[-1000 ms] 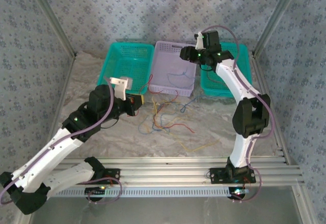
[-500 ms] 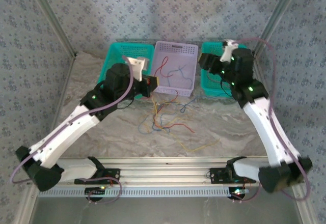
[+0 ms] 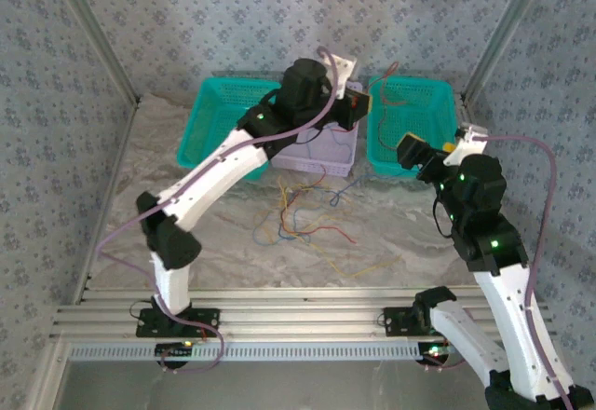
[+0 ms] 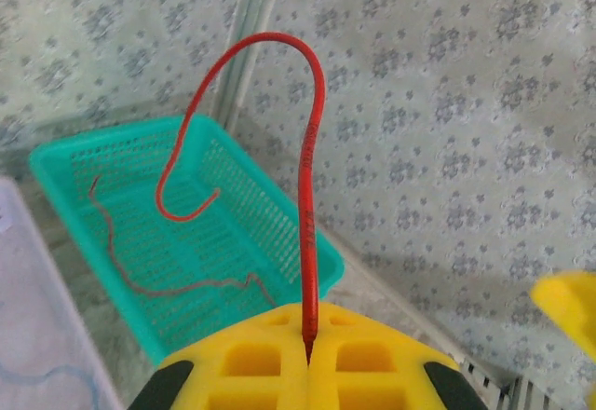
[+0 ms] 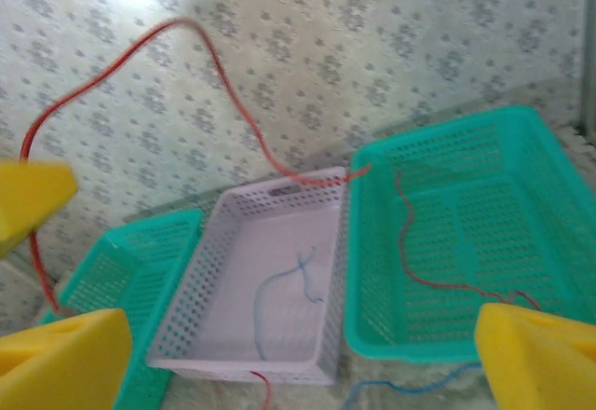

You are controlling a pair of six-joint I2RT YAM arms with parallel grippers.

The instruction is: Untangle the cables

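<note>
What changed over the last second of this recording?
The left gripper, shut on a thin red wire, swung from the left across to the right teal plastic basket. The right gripper pulled back toward its base, open. The lilac basket, left teal basket and loose tangle of coloured wires stayed put.

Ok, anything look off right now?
Yes: the thin red wire pinched in the shut jaws of the left gripper sticks out stiffly and hooks over instead of hanging limp, over the right teal plastic basket.

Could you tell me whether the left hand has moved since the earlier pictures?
Yes. The left hand has swung rightward, from near the left teal basket across the lilac basket to the right teal basket.
</note>
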